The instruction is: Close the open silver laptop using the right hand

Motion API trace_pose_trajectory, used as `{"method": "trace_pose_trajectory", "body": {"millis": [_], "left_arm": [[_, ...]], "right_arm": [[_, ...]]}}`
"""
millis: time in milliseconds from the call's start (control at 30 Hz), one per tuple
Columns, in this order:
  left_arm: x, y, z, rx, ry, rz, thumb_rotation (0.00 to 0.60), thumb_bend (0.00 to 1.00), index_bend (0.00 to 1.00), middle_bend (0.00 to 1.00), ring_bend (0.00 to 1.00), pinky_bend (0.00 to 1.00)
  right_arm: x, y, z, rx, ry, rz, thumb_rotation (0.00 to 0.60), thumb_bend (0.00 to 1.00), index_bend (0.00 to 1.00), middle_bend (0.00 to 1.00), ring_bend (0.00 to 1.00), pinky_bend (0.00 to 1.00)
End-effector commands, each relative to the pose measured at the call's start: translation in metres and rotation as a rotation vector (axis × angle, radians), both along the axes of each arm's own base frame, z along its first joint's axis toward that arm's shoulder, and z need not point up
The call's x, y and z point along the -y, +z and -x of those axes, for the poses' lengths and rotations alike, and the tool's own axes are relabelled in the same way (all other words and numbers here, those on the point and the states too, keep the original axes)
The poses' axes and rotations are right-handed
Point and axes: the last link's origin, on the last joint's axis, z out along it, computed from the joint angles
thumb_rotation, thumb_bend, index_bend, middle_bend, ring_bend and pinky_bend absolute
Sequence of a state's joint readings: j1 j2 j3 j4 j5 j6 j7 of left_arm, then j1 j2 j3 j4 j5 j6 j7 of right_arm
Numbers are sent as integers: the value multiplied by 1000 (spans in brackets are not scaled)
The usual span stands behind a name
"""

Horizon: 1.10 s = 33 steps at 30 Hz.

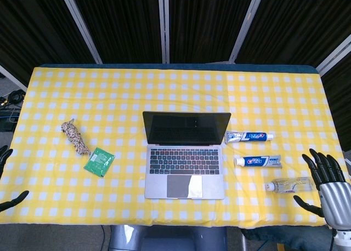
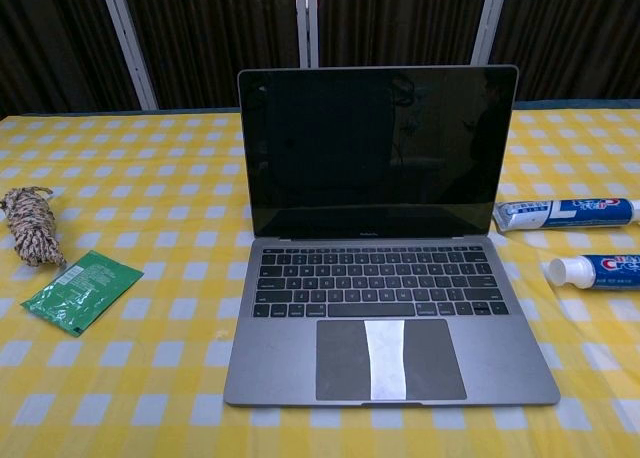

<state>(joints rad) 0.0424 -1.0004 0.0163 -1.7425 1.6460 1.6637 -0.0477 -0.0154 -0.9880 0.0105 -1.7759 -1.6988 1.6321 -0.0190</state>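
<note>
right hand (image 1: 328, 188), one laptop (image 1: 185, 155), two toothpastes (image 1: 249, 136)

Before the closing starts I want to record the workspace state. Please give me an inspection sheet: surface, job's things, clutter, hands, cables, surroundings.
Surface: table under a yellow and white checked cloth.
Job's things: silver laptop at the centre, lid open, screen dark.
Clutter: two toothpaste tubes and a clear bottle right of the laptop; rope bundle and green packet to its left.
Hands: right hand open at the table's right edge, touching nothing; left hand at the left edge, mostly cut off.
Cables: some at the far left, off the table.
Surroundings: dark panels with pale frames behind.
</note>
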Motion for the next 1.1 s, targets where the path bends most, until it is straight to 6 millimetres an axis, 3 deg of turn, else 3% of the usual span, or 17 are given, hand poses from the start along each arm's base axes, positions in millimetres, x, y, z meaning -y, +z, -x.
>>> {"method": "trace_pose_trajectory", "body": {"millis": [33, 267, 367, 433, 533, 733, 900, 1100], "left_arm": [[0, 0, 0, 1, 1, 1, 600, 0, 0, 0, 0, 0], [0, 0, 1, 1, 5, 5, 600, 0, 0, 0, 0, 0], [-3, -1, 3, -3, 13, 8, 600, 0, 0, 0, 0, 0], [-7, -3, 3, 1, 17, 17, 600, 0, 0, 0, 0, 0], [-15, -4, 3, 1, 19, 19, 600, 0, 0, 0, 0, 0], [-24, -11, 7, -10, 50, 38, 600, 0, 0, 0, 0, 0], [-30, -11, 13, -16, 78, 36, 600, 0, 0, 0, 0, 0], [-37, -13, 18, -15, 105, 45, 600, 0, 0, 0, 0, 0]], "right_arm": [[0, -1, 1, -2, -4, -3, 600, 0, 0, 0, 0, 0], [8, -3, 7, -16, -31, -8, 600, 0, 0, 0, 0, 0], [23, -2, 7, -20, -37, -24, 600, 4, 0, 0, 0, 0], [41, 0, 2, -18, -27, -59, 600, 91, 0, 0, 0, 0], [76, 6, -12, -23, 11, -102, 600, 378, 0, 0, 0, 0], [151, -1, -50, 28, 70, -225, 600, 801, 0, 0, 0, 0], [197, -12, -80, 96, 82, -327, 600, 987, 0, 0, 0, 0], [233, -35, -122, 149, 108, -415, 600, 1000, 6, 3, 0, 0]]}}
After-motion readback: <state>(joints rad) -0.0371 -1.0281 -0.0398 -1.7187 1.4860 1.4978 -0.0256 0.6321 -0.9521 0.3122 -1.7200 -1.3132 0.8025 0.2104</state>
